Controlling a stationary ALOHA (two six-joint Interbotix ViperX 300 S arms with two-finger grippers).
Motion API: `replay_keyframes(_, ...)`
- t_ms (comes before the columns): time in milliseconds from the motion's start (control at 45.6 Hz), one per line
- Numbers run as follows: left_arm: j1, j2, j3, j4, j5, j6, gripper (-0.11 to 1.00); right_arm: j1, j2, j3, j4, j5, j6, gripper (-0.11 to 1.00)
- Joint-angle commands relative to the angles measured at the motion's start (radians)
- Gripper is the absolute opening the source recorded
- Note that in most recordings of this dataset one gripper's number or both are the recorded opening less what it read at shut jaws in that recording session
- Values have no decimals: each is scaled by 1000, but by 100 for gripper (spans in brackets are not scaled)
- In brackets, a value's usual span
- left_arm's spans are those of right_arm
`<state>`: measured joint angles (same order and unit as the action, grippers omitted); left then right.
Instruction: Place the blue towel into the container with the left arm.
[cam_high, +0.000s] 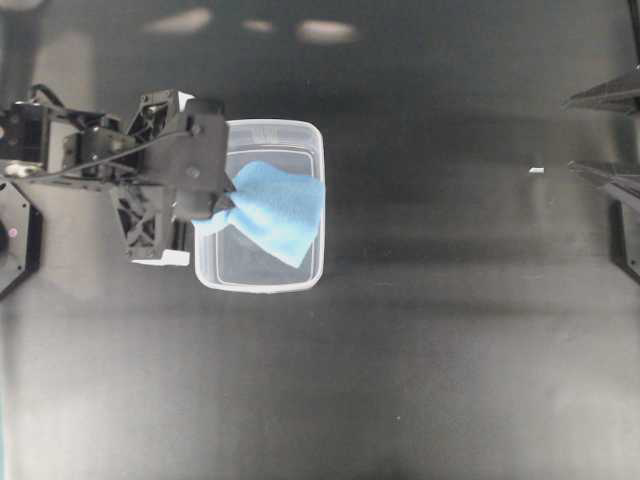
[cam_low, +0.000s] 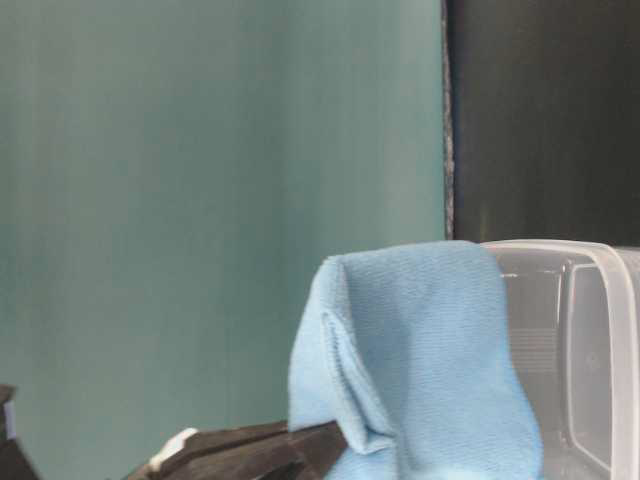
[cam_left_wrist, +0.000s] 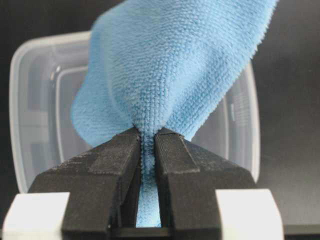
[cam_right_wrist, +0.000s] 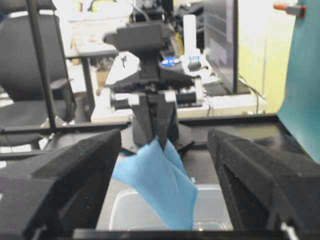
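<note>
Black table (cam_high: 450, 350), mostly bare. Clear tub (cam_high: 262, 280) sits left of centre, upright, open top. Left arm (cam_high: 90, 150) reaches in from the left edge; its gripper (cam_left_wrist: 147, 137) is clamped tight on a bunched corner of the blue towel (cam_high: 275, 208). Towel hangs over the tub's opening, draping toward the far rim. Right gripper (cam_right_wrist: 162, 165) parked at right, jaws wide, holding nothing.
</note>
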<state>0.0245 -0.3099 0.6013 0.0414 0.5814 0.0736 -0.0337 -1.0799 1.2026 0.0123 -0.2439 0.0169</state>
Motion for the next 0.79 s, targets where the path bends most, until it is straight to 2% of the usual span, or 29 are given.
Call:
replay_keyframes(0, 23, 9, 2, 3, -11, -32, 6, -2, 6, -9, 3, -15, 0, 69)
replay_keyframes(241, 66, 43, 38, 3, -69, -98, 6, -2, 6, -9, 3, -17, 0, 69)
replay_keyframes(548, 71, 104, 41, 3, -77, -120, 8, -2, 6, -8, 3, -15, 0, 69)
replay_keyframes(636, 84, 117, 35, 3, -64, -130, 27, -2, 6, -8, 3, -17, 0, 69)
replay_keyframes(768, 103, 126, 34, 3, -61, -143, 67, -3, 6, -8, 3, -15, 0, 69)
